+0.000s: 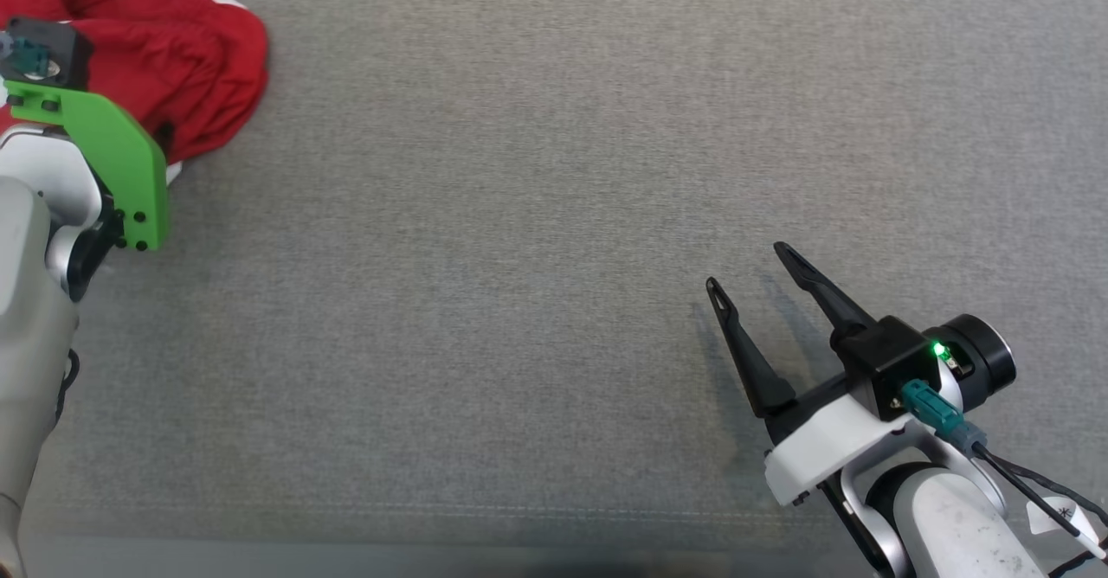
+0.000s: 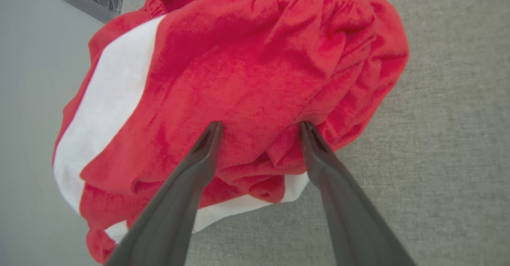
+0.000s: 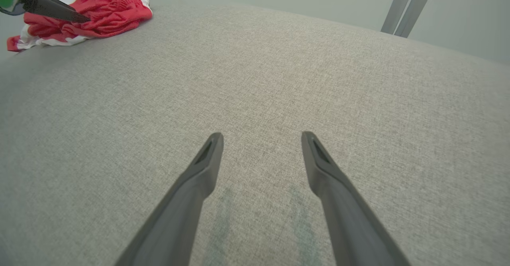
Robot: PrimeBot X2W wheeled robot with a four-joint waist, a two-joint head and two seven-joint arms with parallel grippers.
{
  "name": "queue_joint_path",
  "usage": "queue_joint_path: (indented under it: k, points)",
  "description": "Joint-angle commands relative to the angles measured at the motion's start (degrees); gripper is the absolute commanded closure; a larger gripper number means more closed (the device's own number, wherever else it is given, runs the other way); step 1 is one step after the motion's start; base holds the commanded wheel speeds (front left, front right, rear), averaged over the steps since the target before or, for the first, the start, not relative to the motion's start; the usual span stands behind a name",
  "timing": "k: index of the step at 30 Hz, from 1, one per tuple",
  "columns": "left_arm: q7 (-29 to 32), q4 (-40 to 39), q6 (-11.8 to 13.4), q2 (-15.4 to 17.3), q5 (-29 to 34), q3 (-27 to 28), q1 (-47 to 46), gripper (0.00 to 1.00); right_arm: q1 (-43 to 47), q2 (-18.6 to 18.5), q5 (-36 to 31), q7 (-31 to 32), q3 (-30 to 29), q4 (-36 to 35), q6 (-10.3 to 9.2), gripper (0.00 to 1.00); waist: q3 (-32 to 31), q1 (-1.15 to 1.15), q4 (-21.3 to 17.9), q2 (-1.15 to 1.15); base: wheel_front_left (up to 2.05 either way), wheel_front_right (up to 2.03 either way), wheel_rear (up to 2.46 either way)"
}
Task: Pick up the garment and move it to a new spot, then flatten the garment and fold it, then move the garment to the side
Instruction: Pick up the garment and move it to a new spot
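Garment: crumpled red cloth garment with white stripes (image 1: pixel 199 67), upper left of the head view, bunched at a corner of the grey fabric-covered bench (image 1: pixel 554 215).
Left hand: left hand (image 2: pixel 261 128) is over the heap, fingers spread wide, tips at the red folds, nothing clamped.
Right hand: right hand (image 1: pixel 746 266), lower right of the head view, fingers apart and empty, well apart from the garment.
Risk, thin pinch: closing here likely catches one top fold only, so the rest may drag or slip out on lift.
Risk, edge: the white-striped side lies at the bench edge on the left of the left wrist view. A push instead of a pinch could shove it off.
Risk, depth: going too deep would likely snag the bench cover.
Open room: centre and right of the head view are bare, so the centre looks the safest drop spot.
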Motion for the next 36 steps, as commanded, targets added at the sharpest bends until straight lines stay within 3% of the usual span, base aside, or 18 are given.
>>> queue_joint_path:
  k: [1, 3, 4, 5, 14, 23, 36]
  points:
    - [-0.44, 0.56, 0.47, 0.37, 0.32, -0.01, -0.63, 0.00, 0.57, -0.16, 0.56, -0.18, 0.12, -0.17, -0.07, 0.00, 0.62, -0.01, -1.87, 0.00, 0.00, 0.00, 0.00]
    - [-0.62, 2.27, 1.15, 0.07, 0.08, 0.12, -0.90, 0.06, 0.77, -0.22, 0.51, -0.05, 0.37, -0.18, -0.07, 0.00, 0.52, -0.01, -2.52, 0.00, 0.00, 0.00, 0.00]
    - [-0.43, 3.14, 1.08, -0.11, -0.05, 0.13, -1.14, 0.64, 0.79, -0.23, 0.58, -0.03, 0.34, -0.24, -0.07, 0.00, 0.52, -0.01, -2.74, 0.00, 0.00, 0.00, 0.00]
    - [-0.38, 3.82, 1.18, -0.33, -0.32, 0.18, -1.24, 1.00, 0.76, -0.27, 0.63, -0.05, 0.34, -0.26, -0.07, 0.00, 0.49, -0.01, -2.89, 0.00, 0.00, 0.00, 0.00]
    - [-4.59, 6.39, 1.23, -1.35, -0.06, 0.10, -3.24, 1.00, 0.20, 0.82, 1.13, -1.39, 0.30, 1.79, -0.07, 0.00, -1.47, -0.01, -2.64, 0.00, 0.00, 0.00, 0.00]
    - [-10.78, 3.19, -0.40, -1.67, -1.82, 0.14, -3.44, 1.00, -0.58, 3.35, 2.73, -4.69, 0.24, 6.92, -0.07, 0.00, -9.21, -0.01, -3.98, 0.00, 0.00, 0.00, 0.00]
    - [-14.74, -5.11, -0.87, -8.45, -3.74, -2.20, -3.87, 1.00, 1.28, 4.89, 5.16, -8.22, 0.79, 13.85, -0.07, 0.00, -19.99, -0.01, -9.19, 0.00, 0.00, 0.00, 0.00]
